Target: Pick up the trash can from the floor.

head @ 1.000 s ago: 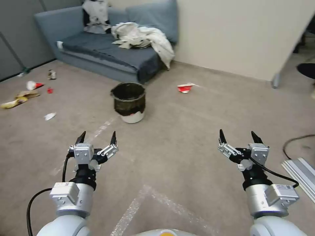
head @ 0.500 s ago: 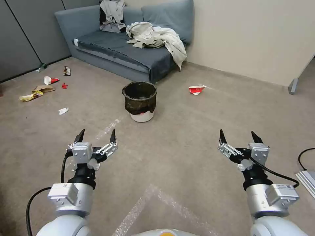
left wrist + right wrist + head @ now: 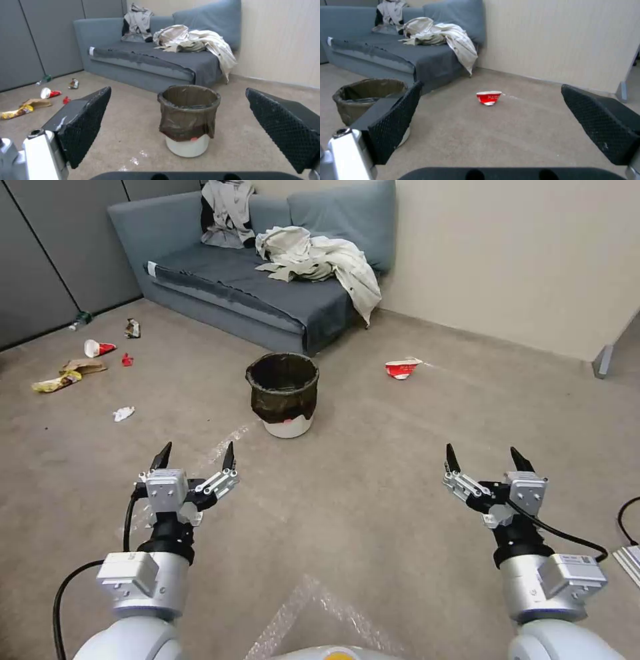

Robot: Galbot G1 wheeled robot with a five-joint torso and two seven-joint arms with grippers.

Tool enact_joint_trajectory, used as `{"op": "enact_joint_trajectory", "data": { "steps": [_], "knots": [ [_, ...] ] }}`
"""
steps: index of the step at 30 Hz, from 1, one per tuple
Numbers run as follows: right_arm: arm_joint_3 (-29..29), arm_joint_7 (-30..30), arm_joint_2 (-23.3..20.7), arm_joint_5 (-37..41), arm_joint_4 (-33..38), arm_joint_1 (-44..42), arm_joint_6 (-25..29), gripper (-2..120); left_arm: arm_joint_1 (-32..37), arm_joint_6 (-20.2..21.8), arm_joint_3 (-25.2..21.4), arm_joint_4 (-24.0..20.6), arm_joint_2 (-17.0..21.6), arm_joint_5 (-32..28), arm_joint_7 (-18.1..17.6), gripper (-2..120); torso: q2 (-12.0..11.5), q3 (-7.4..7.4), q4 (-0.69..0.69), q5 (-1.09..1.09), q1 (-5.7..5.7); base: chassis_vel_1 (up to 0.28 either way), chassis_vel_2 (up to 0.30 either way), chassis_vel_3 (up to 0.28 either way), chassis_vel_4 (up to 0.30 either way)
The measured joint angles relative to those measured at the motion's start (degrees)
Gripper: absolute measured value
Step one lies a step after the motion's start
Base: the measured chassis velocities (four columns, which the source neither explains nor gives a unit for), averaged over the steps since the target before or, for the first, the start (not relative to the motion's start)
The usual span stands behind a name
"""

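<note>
The trash can [image 3: 283, 395] is a small round white bin with a dark bag folded over its rim, standing upright on the beige floor [image 3: 373, 447] ahead of me, just before the sofa. The left wrist view has the trash can [image 3: 188, 120] straight ahead between that gripper's fingers, some way off. In the right wrist view the trash can [image 3: 366, 100] sits partly behind one finger. My left gripper [image 3: 196, 457] is held open above the floor, short of the bin and a little left of it. My right gripper [image 3: 485, 457] is open too, well off to the bin's right.
A grey sofa [image 3: 253, 293] with crumpled clothes stands behind the bin. A crushed red-and-white cup [image 3: 401, 369] lies right of the bin; more litter [image 3: 80, 363] is scattered far left. A cable [image 3: 627, 510] and a metal edge lie at the right border. Pale tape marks [image 3: 313, 607] cross the floor.
The whole head view shifted as the camera moved; the trash can now appears slightly lower and larger in it. Both arms hold the same pose, grippers still open.
</note>
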Motion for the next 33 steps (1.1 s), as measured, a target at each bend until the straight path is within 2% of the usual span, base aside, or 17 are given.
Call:
{"op": "enact_joint_trajectory", "data": {
  "steps": [33],
  "knots": [
    [-0.49,0.28,-0.15,-1.04,-0.72,-0.07,0.38,100,0.24,0.01,-0.21,0.01,-0.12,-0.16,-0.99,100,0.00,0.00,0.00,0.00,0.01,-0.160,0.163,0.167,-0.160]
  ]
}}
